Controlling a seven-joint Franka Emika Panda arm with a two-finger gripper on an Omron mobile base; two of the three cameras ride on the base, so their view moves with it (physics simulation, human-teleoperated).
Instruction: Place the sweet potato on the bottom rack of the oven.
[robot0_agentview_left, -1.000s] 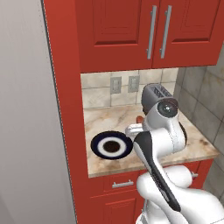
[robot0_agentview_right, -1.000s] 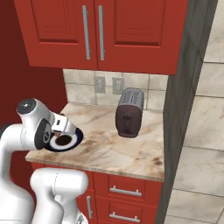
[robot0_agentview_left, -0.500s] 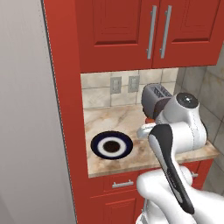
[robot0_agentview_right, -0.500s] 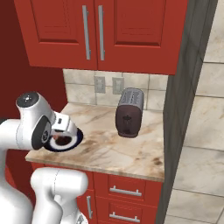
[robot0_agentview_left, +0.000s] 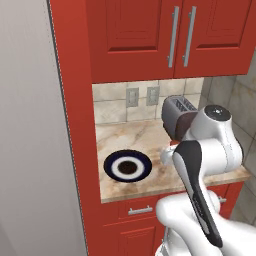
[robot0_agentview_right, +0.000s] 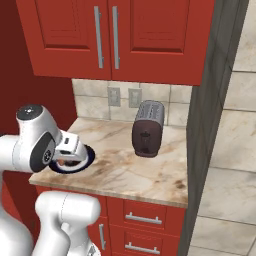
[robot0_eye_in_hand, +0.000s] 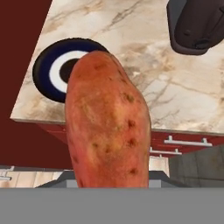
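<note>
The sweet potato (robot0_eye_in_hand: 108, 122) sits clamped in the end effector, lifted clear of the dark blue and white plate (robot0_agentview_left: 128, 166), which now lies bare on the surface (robot0_agentview_right: 150, 170). The arm has swung right, away from it (toaster (robot0_agentview_right: 148, 128) beyond), so pickup looks done and carrying toward the oven remains

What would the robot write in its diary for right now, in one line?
gripper: shut on sweet potato | height: above counter | plate: bare | oven: not reached
</note>
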